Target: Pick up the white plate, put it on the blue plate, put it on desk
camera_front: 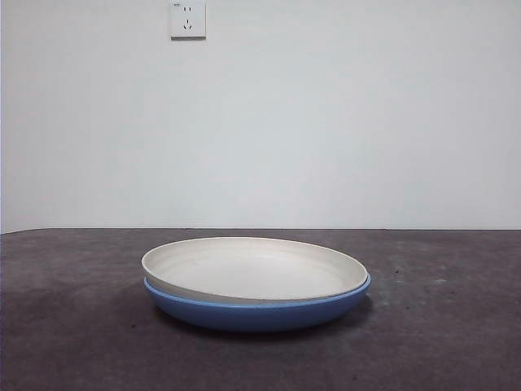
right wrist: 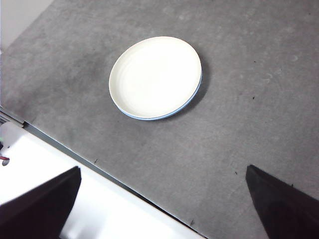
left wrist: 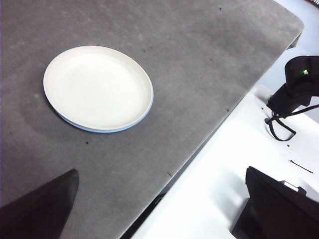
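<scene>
The white plate (camera_front: 254,267) lies nested on the blue plate (camera_front: 259,314) in the middle of the desk (camera_front: 73,326). From the wrist views only a thin blue rim (left wrist: 88,128) (right wrist: 149,118) shows under the white plate (left wrist: 97,87) (right wrist: 155,75). My left gripper (left wrist: 159,209) is open, high above the desk's edge and well away from the plates. My right gripper (right wrist: 164,209) is also open, raised over the desk's near edge, apart from the plates. Neither gripper holds anything, and neither shows in the front view.
A white wall with a socket (camera_front: 187,19) stands behind the desk. The desk's edge (left wrist: 199,149) borders a white surface (left wrist: 224,179) with a black device and cable (left wrist: 294,94). The same white surface (right wrist: 30,164) lies beside the desk's edge in the right wrist view.
</scene>
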